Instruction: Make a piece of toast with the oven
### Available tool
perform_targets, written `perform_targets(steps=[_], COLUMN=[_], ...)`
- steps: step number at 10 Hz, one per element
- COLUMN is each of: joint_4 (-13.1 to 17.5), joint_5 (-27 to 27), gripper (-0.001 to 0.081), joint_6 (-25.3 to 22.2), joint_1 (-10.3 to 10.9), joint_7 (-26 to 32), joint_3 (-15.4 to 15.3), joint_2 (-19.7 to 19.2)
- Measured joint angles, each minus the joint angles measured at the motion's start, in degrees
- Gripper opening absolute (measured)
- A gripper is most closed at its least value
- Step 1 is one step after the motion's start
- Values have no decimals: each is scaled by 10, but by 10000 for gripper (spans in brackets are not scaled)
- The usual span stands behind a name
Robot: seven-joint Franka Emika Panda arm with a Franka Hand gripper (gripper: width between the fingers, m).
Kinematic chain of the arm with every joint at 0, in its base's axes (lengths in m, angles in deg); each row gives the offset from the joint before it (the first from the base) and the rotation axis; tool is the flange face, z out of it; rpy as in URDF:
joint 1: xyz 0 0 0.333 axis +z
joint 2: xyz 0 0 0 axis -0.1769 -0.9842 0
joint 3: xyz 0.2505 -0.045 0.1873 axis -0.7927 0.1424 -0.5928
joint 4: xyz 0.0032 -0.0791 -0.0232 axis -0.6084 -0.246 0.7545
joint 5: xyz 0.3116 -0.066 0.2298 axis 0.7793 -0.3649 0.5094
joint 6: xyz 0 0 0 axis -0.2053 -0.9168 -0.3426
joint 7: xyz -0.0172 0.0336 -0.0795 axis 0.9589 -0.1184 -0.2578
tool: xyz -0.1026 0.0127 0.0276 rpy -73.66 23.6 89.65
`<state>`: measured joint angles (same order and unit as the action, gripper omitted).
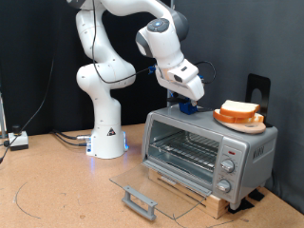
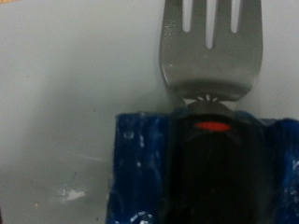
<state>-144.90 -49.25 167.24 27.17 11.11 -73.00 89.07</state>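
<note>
The silver oven stands on a wooden board at the exterior view's right. Its glass door is folded down flat and the wire rack inside is bare. On the oven's top a pale tan plate carries two stacked slices of bread, pale with a brown crust. My gripper is lowered onto the oven's top just left of the plate, at a blue-wrapped thing. The wrist view is filled by a metal fork with a black handle in blue padding; my fingers do not show there.
The robot's white base stands at the exterior view's left with cables trailing beside it. The open door's grey bar handle juts toward the bottom. Round knobs sit on the oven's right panel. A black stand rises behind the oven.
</note>
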Motion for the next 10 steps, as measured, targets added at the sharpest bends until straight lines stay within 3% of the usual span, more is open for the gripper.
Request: perform_targets(steps=[4,10], joint_4=[-4,-4], joint_5=[28,40], gripper=[809,809], joint_6=[28,30], joint_1=[4,16], joint_7=[29,43], joint_3=[-3,-8], joint_2=[-15,-21])
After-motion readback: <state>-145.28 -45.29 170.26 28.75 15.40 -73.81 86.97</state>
